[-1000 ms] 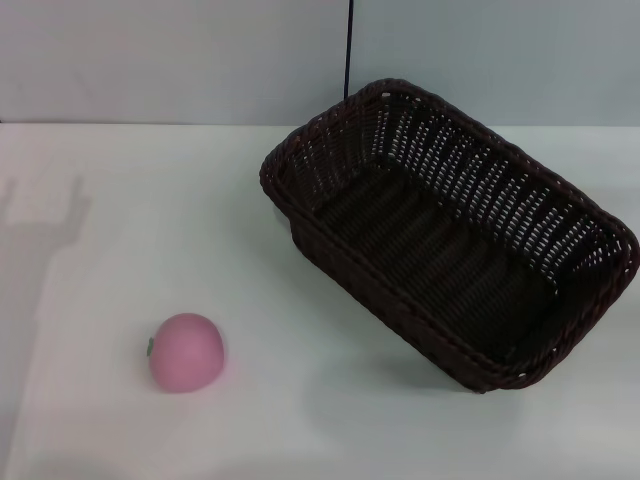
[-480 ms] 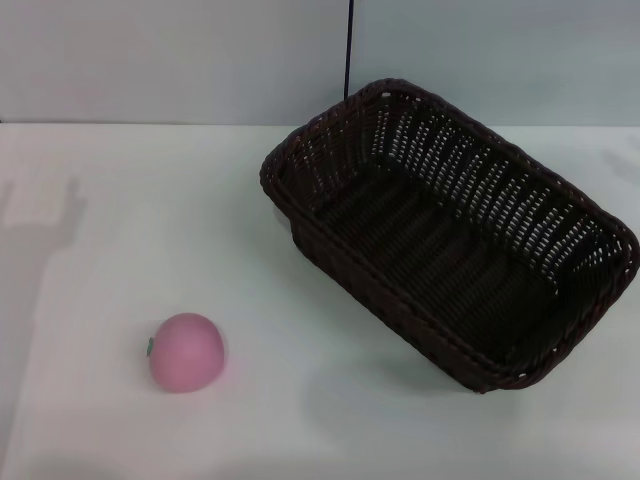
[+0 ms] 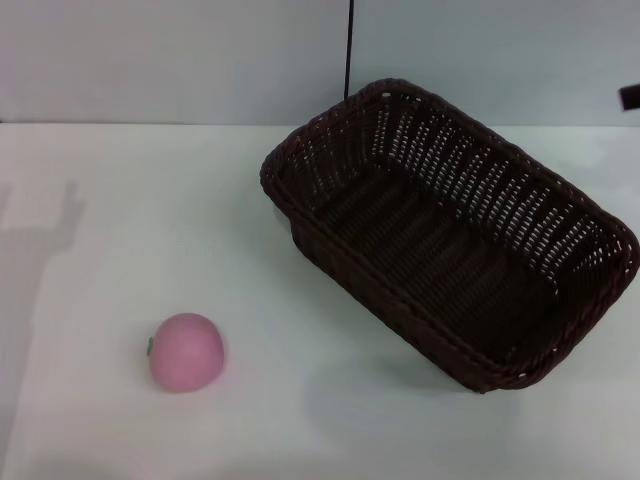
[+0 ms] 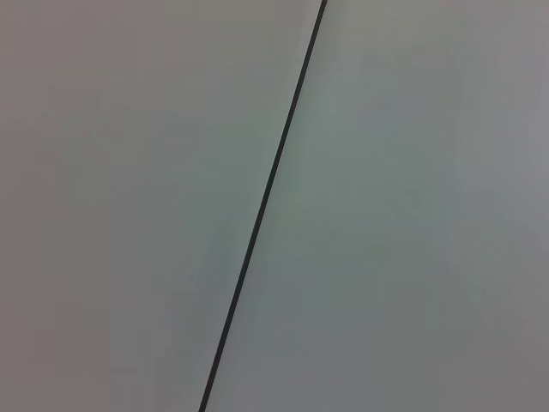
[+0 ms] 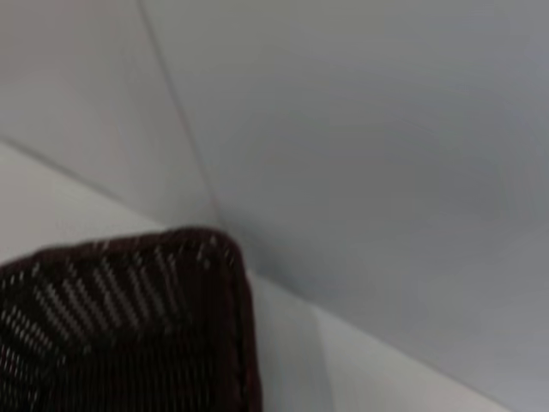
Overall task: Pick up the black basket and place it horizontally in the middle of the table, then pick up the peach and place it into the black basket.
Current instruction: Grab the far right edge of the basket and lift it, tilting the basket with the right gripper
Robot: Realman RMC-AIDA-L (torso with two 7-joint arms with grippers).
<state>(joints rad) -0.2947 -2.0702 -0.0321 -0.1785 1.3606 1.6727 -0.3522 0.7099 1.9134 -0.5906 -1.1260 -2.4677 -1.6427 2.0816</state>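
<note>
Head view, left to right: the peach [image 3: 186,351] rests on the table [image 3: 150,220] at seven o'clock; the black basket [image 3: 450,235] sits askew at three o'clock, well apart from it; a dark sliver of my right gripper [image 3: 629,97] shows at two o'clock, jaws' state untellable; my left gripper is unseen.

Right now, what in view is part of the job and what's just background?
Job:
black basket, lying at a slant on the right side
peach, front left, outside the basket
table

Background:
wall
dark seam in the wall
</note>
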